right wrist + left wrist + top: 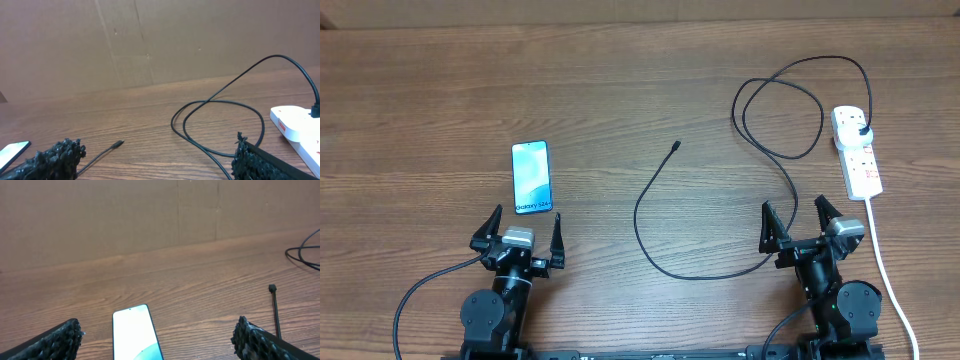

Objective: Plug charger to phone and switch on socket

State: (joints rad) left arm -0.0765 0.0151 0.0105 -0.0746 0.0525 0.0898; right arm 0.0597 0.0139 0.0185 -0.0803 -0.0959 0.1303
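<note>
Left hand (520,232) and right hand (798,221) hover, fingers spread wide.

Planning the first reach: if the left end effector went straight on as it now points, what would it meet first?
Likely the phone, lying flat just ahead of the left end effector; its height is unclear.

This looks like a robot test lab: a wooden counter (620,90), a plain cardboard wall (100,220) behind it, and robot arms mounted at lower left (495,310) and lower right (848,300).

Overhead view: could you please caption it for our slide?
Jaws open on left gripper and right gripper; phone lit, charger plugged into socket, tip free.
</note>
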